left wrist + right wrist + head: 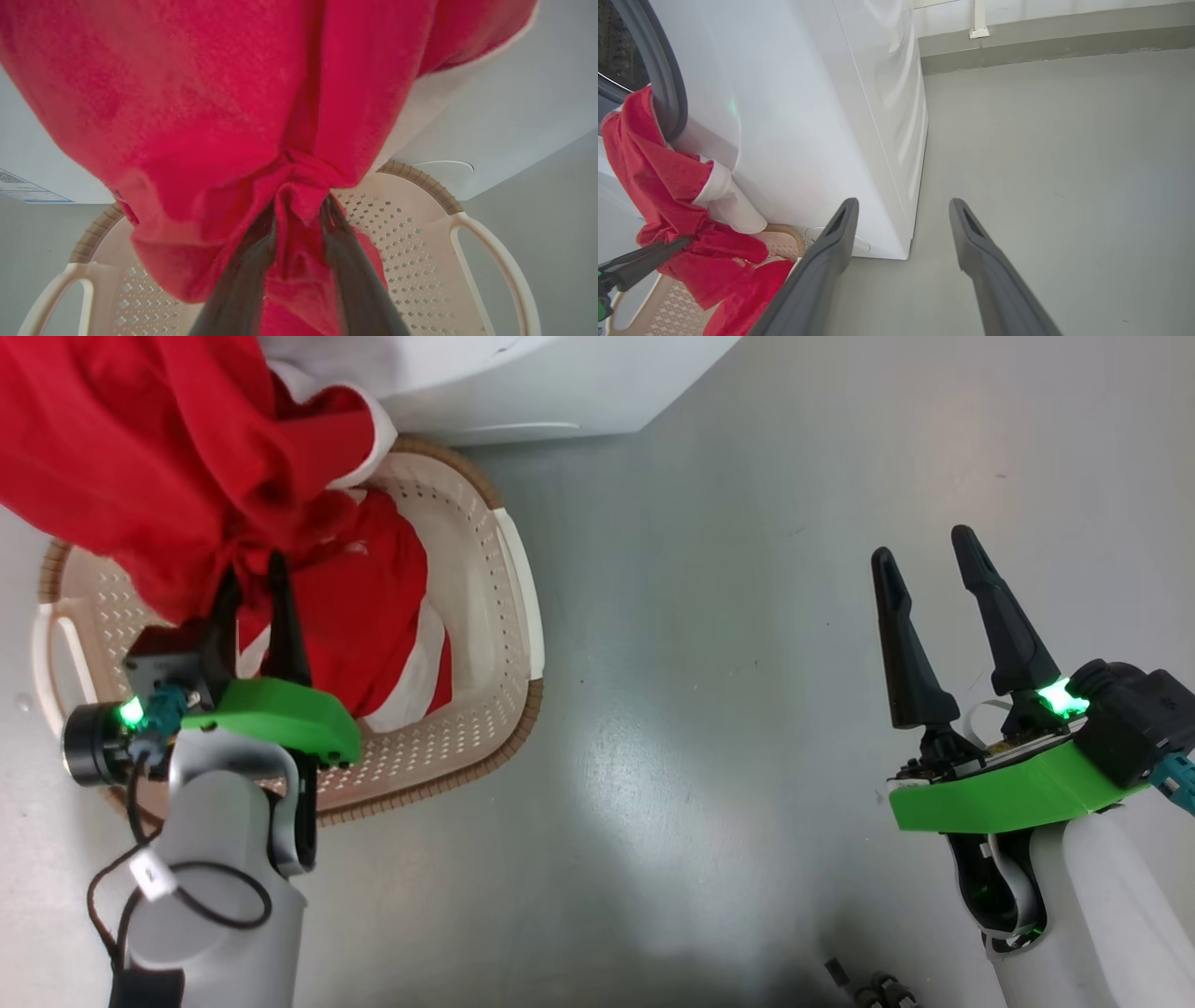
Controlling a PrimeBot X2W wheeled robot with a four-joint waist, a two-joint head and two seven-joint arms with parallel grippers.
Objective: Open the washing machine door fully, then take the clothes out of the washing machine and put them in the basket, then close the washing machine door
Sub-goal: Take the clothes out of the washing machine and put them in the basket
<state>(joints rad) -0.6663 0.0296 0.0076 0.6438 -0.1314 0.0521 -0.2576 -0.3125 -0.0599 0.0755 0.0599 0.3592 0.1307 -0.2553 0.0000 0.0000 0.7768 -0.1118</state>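
The clothes [140, 448], bright red with white trim, hang in a bunch above the basket [523, 607], and their lower folds lie inside it. My left gripper [252, 583] sits over the basket, jaws slightly parted, with the red fabric gathered between the fingertips [327, 210]. In the right wrist view the clothes [654, 177] trail from the washing machine [808, 116] opening, over the grey seal, down to the basket [668, 308]. My right gripper [924, 555] is open and empty above the bare floor to the right. The washing machine door is out of view.
The washing machine's white body [560, 383] stands just behind the basket. Grey floor [728, 663] stretches between the basket and my right arm. A wall with a skirting line [1041, 42] runs at the far side of the room.
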